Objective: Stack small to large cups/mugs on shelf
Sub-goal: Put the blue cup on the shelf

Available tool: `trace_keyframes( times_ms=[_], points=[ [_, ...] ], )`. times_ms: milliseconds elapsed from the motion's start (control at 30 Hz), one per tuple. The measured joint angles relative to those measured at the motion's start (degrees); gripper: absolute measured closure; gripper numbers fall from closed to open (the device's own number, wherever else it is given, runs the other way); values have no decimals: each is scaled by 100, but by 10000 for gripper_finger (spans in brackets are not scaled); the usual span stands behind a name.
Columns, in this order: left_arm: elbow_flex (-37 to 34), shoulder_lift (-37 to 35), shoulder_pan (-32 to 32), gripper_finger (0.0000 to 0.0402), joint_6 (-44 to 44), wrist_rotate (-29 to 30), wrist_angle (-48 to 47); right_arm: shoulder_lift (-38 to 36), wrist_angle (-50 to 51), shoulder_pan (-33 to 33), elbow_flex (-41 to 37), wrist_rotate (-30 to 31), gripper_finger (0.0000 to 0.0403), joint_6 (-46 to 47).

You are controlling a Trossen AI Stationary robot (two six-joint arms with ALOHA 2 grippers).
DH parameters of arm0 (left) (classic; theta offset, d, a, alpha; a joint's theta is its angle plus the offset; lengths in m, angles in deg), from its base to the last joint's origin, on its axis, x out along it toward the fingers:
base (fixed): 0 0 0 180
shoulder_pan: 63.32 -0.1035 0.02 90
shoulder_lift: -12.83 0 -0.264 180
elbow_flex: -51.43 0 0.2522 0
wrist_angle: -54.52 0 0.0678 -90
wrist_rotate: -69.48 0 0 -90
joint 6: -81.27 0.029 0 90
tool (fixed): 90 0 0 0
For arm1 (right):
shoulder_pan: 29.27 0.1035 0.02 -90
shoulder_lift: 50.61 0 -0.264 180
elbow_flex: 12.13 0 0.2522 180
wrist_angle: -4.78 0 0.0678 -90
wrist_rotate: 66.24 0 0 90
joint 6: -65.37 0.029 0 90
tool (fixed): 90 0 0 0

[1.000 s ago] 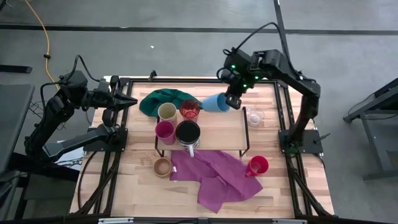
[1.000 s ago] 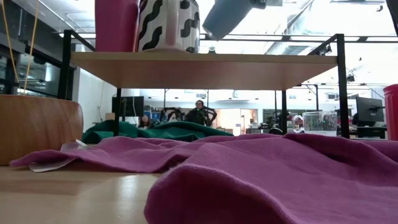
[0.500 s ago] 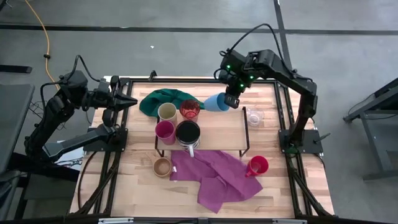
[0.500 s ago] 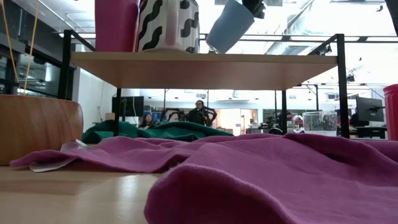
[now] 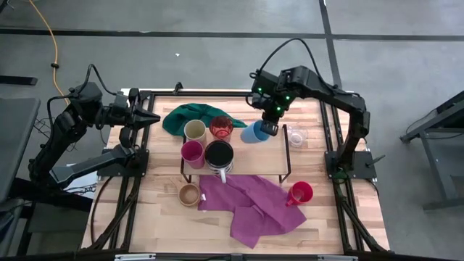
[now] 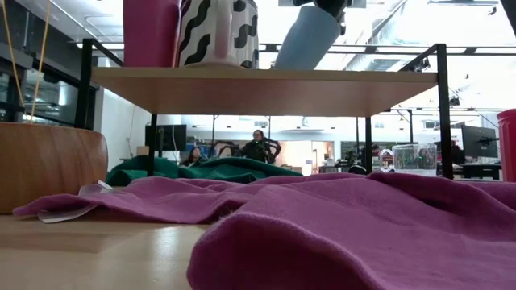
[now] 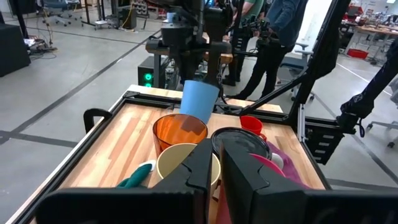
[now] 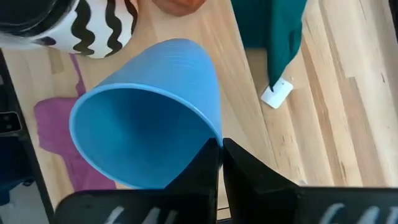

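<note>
My right gripper (image 5: 268, 129) is shut on a blue cup (image 5: 253, 133) above the shelf's (image 5: 275, 158) far right part. On the shelf stand a cream cup (image 5: 194, 130), a translucent red cup (image 5: 220, 127), a magenta cup (image 5: 192, 154) and a black-and-white striped mug (image 5: 219, 155). A clear glass (image 5: 297, 135) stands on the table right of the shelf. A tan wooden cup (image 5: 189, 194) and a red mug (image 5: 300, 193) stand in front of it. My left gripper (image 5: 154, 117) waits shut near the table's far left corner. My right gripper pinches the blue cup's wall at the rim (image 8: 216, 132), one finger inside the mouth and one outside. The fingers come from above, slanting down. The cup (image 6: 306, 36) hangs tilted, base down toward the shelf board (image 6: 266, 89); whether the base touches it I cannot tell.
A purple cloth (image 5: 250, 206) lies crumpled in front of the shelf, between the wooden cup and the red mug. A green cloth (image 5: 190, 116) lies behind the shelf at the far left. People stand in the room beyond the table.
My right gripper has come down toward the shelf and a little toward the table's near edge, tipping to point more steeply down. The blue cup, already tilted, has tipped a little more upright, its base lower, close over the shelf.
</note>
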Motion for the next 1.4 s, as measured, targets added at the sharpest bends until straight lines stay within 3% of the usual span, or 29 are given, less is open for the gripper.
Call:
trace_keyframes(
  times_ms=[1400],
  points=[
    [0,0,1,378,237,-18,-183,354,-199,74,-52,1,403,-7]
  ],
)
